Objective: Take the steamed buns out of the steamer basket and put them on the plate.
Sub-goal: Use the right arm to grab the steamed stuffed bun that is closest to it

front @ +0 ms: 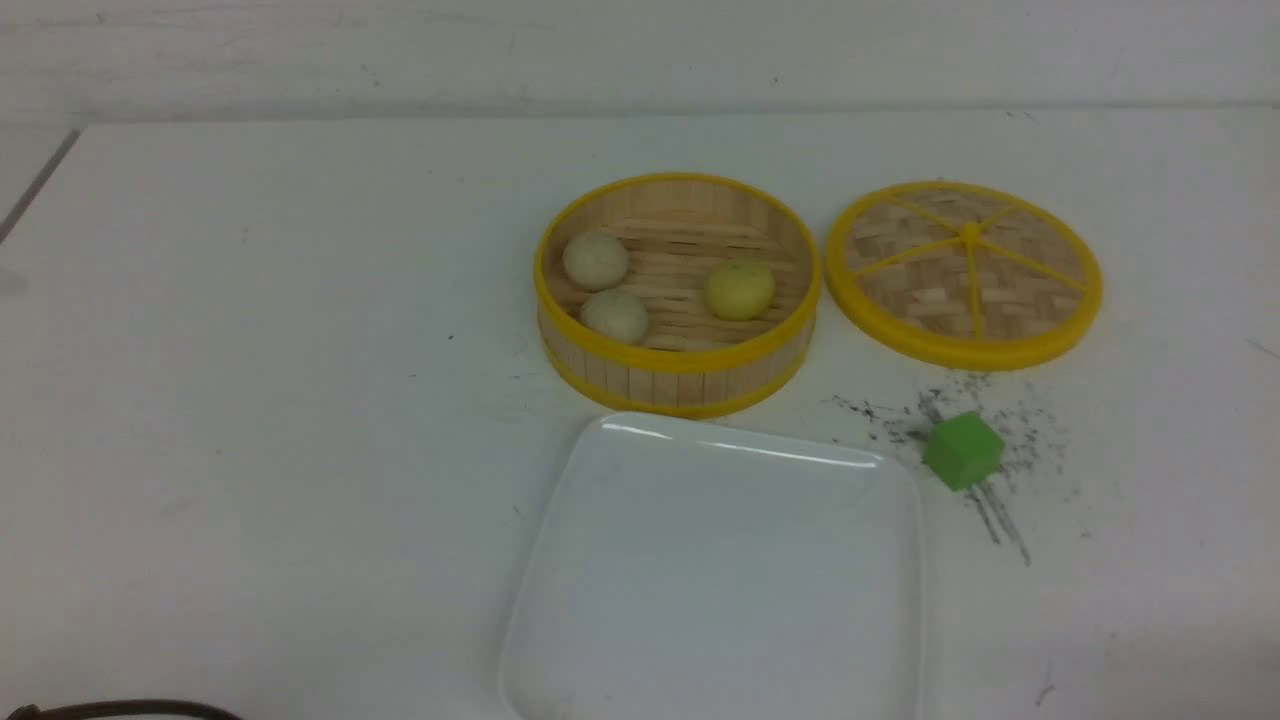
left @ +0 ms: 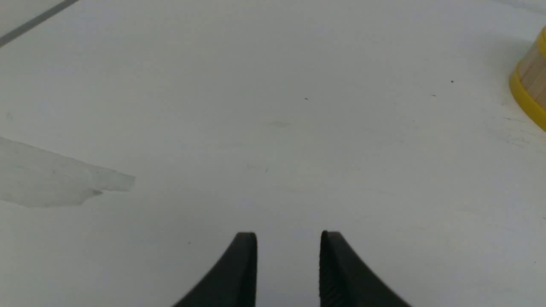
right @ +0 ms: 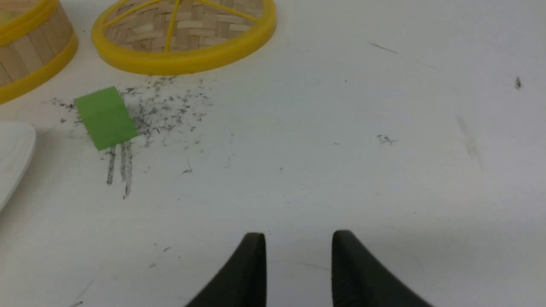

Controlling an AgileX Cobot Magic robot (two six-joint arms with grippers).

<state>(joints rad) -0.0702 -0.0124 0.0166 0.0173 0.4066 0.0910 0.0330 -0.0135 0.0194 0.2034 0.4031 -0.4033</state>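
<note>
The steamer basket stands on the white table, and three steamed buns lie inside it. Two are off-white, one behind the other on the basket's left side. A pale yellow bun rests on the right side. In front of the basket sits the white plate with nothing on it. Neither arm shows in the front view. My left gripper is open over bare table, with the basket's wall far off at the frame's edge. My right gripper is also open over bare table.
The flat woven lid lies right of the basket. A green cube sits among dark smudges right of the plate, also visible as a cube in the right wrist view beside the lid, the basket and the plate's corner.
</note>
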